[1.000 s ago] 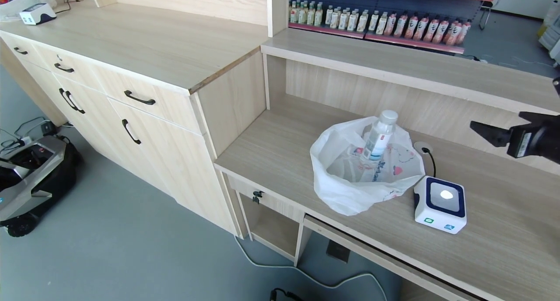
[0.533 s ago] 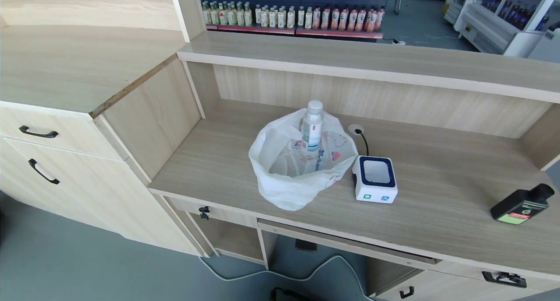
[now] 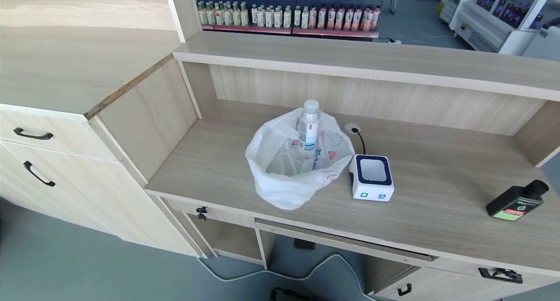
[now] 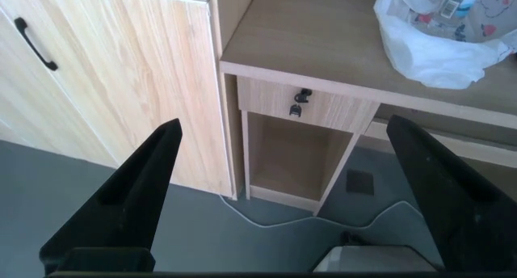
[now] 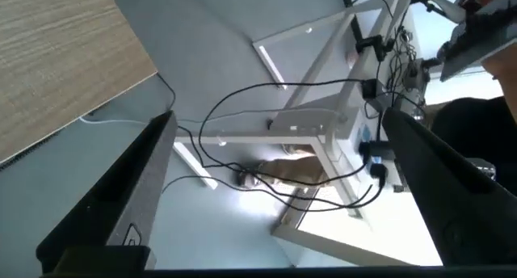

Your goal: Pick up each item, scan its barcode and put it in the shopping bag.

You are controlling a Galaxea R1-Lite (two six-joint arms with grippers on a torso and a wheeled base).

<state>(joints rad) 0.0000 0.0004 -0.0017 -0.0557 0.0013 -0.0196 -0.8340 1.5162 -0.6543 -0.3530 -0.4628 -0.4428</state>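
**Black bottle lies toward the right arm; both grippers empty**

The left gripper [image 4: 284, 123] hangs high off the front-left corner of the counter [image 4: 307, 35], jaws spread wide and holding nothing. The right gripper [image 5: 279, 116] is equally spread and empty, out past a counter edge and facing the floor.

The shopping bag [image 3: 284, 183] sits mid-counter with a clear bottle [image 3: 309, 125] upright inside, and the scanner [image 3: 372, 176] is just beside it. The black bottle [image 3: 516, 200] lies on its side near the counter's right end, well apart from the scanner. Its long axis runs slantwise, with the cap toward the back-right corner. The right arm looks nearer, and it would likely close across that axis.
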